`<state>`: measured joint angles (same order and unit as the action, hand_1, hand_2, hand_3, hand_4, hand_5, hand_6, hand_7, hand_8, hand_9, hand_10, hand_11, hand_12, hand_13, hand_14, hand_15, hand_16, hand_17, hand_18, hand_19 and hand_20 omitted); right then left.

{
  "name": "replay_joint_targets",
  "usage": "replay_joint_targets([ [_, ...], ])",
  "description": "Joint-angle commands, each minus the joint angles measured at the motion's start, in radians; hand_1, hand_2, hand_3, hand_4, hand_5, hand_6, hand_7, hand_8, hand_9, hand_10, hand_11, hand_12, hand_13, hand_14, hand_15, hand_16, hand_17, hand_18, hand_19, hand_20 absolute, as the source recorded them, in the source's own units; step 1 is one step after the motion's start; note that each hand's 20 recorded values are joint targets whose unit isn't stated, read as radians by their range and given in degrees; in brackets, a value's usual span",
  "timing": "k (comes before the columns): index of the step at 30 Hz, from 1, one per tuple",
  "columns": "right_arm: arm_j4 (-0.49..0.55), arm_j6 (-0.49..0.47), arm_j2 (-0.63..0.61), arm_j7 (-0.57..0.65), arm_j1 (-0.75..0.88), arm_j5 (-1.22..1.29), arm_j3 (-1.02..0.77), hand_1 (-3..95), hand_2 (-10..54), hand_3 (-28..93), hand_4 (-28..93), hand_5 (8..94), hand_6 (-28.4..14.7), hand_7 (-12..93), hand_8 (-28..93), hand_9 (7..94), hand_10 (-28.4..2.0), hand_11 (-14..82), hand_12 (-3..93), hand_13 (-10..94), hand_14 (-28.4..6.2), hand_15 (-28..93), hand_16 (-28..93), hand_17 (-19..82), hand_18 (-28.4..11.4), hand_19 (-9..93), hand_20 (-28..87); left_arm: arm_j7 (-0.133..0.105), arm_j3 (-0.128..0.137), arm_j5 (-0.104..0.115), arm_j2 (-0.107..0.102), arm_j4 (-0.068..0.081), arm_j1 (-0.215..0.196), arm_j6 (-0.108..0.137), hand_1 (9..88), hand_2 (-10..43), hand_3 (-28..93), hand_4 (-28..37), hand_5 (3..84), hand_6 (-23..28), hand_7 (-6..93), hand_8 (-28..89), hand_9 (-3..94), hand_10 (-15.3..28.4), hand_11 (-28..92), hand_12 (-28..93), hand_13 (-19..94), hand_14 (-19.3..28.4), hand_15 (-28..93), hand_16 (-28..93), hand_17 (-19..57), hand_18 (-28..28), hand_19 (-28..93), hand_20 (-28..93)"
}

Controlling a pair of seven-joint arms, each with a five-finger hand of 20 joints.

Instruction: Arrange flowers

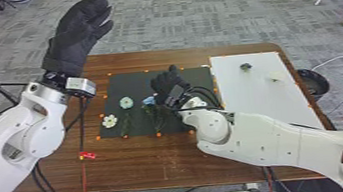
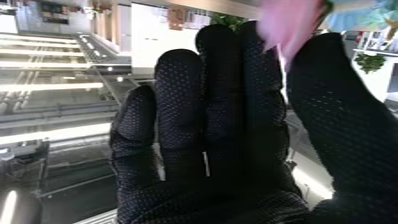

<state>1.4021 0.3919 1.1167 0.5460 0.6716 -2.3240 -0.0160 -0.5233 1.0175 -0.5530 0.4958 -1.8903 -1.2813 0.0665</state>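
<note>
Grainy wooden bench (image 1: 166, 172); flat black rectangular mat (image 1: 133, 83). The left hand (image 1: 77, 36), fabric-gloved, is raised, fingers straight. Over the mat, the dimpled-mesh right hand (image 1: 168, 82) has straight fingers, soft pointed pink petals (image 2: 288, 21) near its thumb. Blue (image 1: 149, 101), pale-green (image 1: 127, 102) and round-petalled white (image 1: 109, 121) flowers lie on the mat.

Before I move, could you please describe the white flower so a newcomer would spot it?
On the brown table, find the dark mat beside the white board. The white flower lies near the mat's left edge in the head view. Its petals are white, whereas the two flowers nearest it are bluish.
</note>
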Motion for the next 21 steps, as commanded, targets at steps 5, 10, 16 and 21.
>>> replay_joint_targets([
  [5,0.043,-0.012,-0.029,0.006,0.008,-0.016,-0.042,30.8,-9.5,85,-28,63.2,3.1,38,4,66.0,-9.2,33.2,27.1,52,-10.0,69,27,22,-19.2,77,53,-0.014,0.014,0.000,0.010,-0.007,-0.012,-0.003,26.4,-8.1,73,-21.7,23.5,-2.2,29.0,-13,16.9,5.2,21,20,16,6.5,7,12,-3.0,12.1,19,15],
  [10,0.096,-0.029,-0.079,-0.016,0.006,-0.014,-0.050,27.9,-9.5,88,-28,61.3,3.3,40,-13,63.9,-9.3,33.4,26.9,50,-10.3,69,27,21,-19.4,77,53,-0.009,0.029,-0.001,0.011,-0.009,-0.028,-0.003,26.3,-8.1,73,-21.6,23.5,-2.2,28.7,-13,16.9,5.2,20,20,16,6.8,7,12,-3.1,12.2,19,15],
  [16,0.211,-0.043,-0.222,-0.012,0.028,-0.026,-0.113,26.1,-9.5,89,-28,53.7,1.7,39,-15,56.6,-9.8,32.8,26.5,46,-10.7,70,26,20,-19.5,76,53,-0.005,0.049,-0.002,0.020,-0.011,-0.055,-0.001,26.4,-7.7,72,-21.0,23.8,-1.5,25.8,-11,17.0,6.5,19,21,16,8.7,10,12,-4.5,13.7,24,15],
  [21,0.279,-0.064,-0.367,0.033,0.141,-0.028,-0.281,26.1,-9.5,89,-28,44.2,-0.9,37,-15,45.8,-11.8,30.9,25.7,39,-11.5,69,22,17,-19.4,73,51,0.009,0.119,-0.002,0.022,-0.025,-0.141,0.006,27.4,-6.4,69,-20.2,25.5,1.0,19.1,-8,17.6,9.1,17,22,15,13.0,16,8,-7.1,16.0,32,13],
])
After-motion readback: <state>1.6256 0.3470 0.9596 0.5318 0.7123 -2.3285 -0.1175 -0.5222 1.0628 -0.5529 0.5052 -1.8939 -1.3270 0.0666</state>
